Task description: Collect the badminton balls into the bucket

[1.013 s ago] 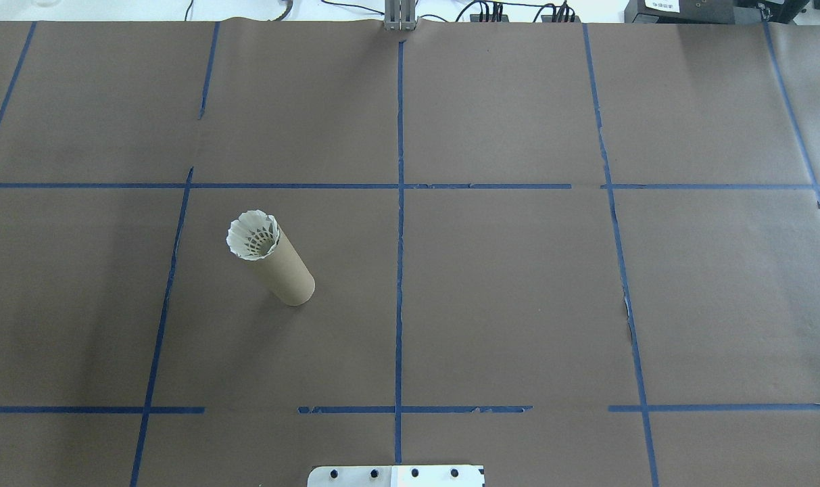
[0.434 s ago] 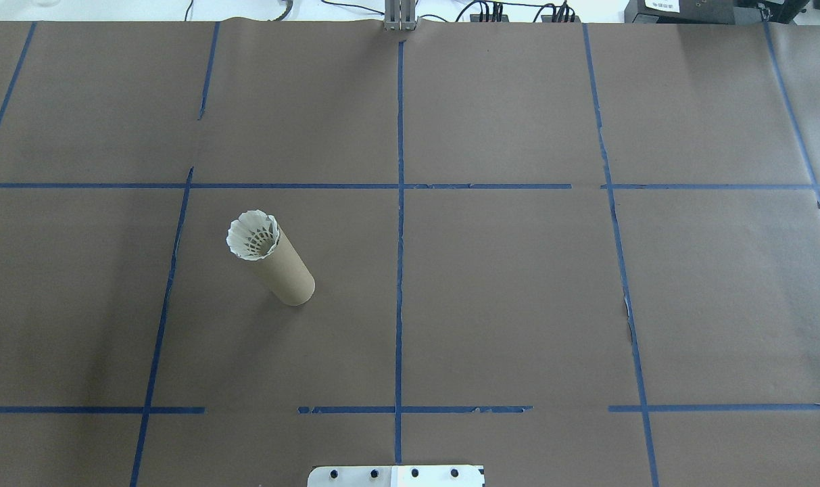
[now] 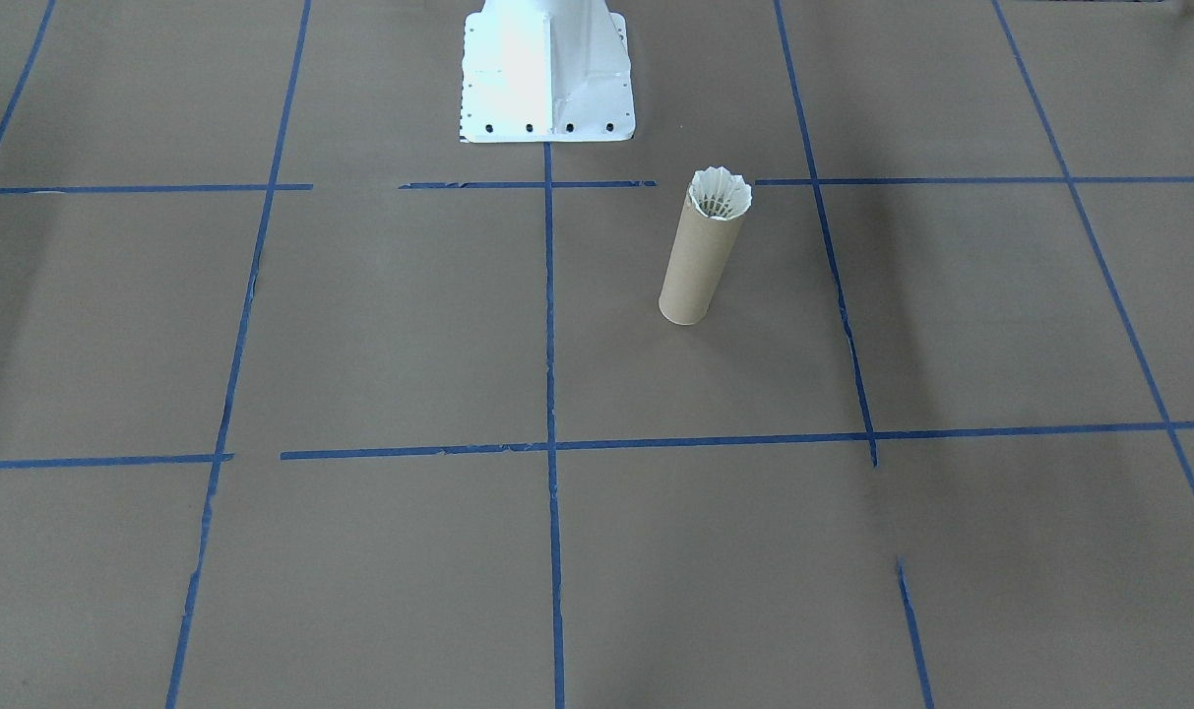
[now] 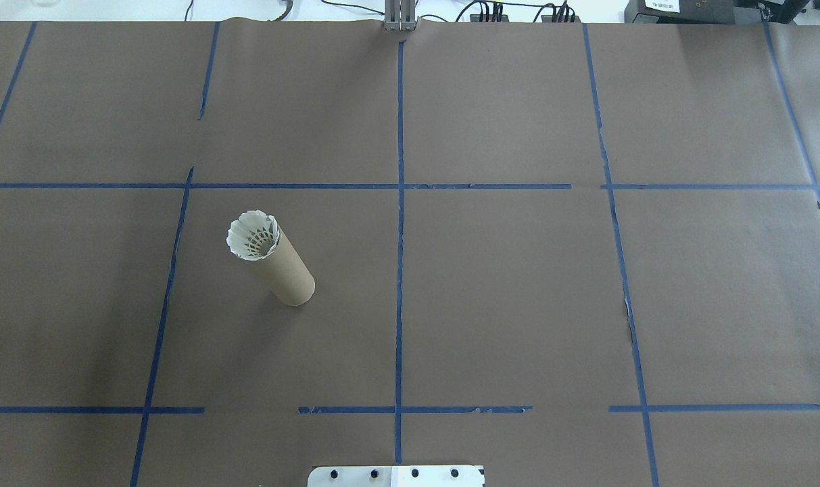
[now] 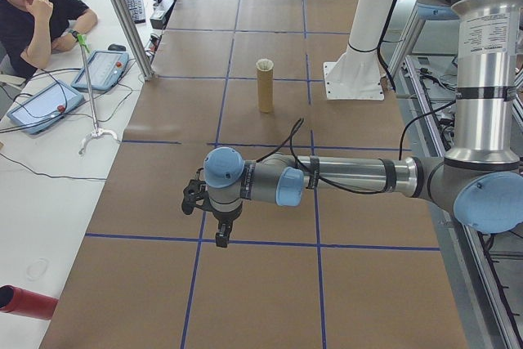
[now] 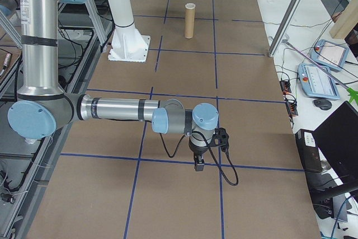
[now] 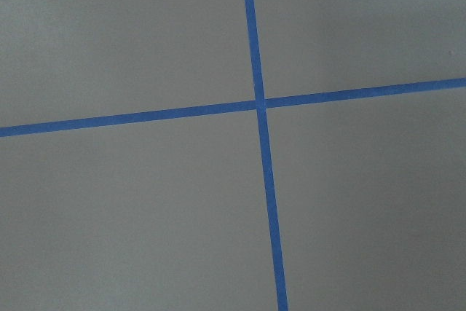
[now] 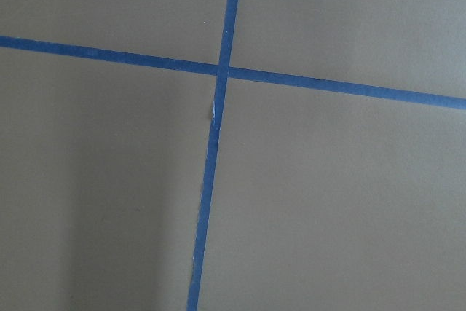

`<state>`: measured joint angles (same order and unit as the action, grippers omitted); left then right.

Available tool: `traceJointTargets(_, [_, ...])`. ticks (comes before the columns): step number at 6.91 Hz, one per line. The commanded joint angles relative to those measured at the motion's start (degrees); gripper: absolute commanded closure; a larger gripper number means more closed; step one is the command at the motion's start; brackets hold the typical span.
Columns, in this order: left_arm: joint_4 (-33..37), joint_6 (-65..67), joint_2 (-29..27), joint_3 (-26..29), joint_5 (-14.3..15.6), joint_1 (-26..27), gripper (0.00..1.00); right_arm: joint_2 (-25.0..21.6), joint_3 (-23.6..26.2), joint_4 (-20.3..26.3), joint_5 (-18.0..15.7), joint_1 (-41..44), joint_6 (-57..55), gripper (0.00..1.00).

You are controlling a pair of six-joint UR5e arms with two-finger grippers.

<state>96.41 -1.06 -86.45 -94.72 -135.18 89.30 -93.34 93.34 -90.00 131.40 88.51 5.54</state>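
Brown paper covers the long table, crossed by blue tape lines into a grid, with desks and a seated person along one side. Starting at the fingers: the left gripper hangs low over a tape crossing near its end of the table, and the right gripper does the same at the opposite end; both show only in the side views, so I cannot tell whether either pair of fingers is apart or together, though nothing seems to be carried. Both arms look parked, well apart from the work, which suggests the job is finished. Further out, the bucket stands upright beside the white robot base, on the robot's left half. The shuttlecock sits cork-down inside it, feather skirt flaring just above the rim. I count 1 shuttlecock, 1 bucket, 2 arms, and 0 loose shuttlecocks on the paper.
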Motion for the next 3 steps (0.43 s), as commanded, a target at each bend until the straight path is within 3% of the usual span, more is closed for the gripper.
traceJointTargets(1, [0.0, 0.0, -0.21, -0.2, 0.01, 0.0, 0.0, 0.0, 0.0, 0.0, 0.0, 0.0, 0.0, 0.0])
traceJointTargets(3, [0.0, 0.0, -0.21, -0.03, 0.01, 0.0, 0.0, 0.0, 0.0, 0.0, 0.0, 0.0, 0.0, 0.0])
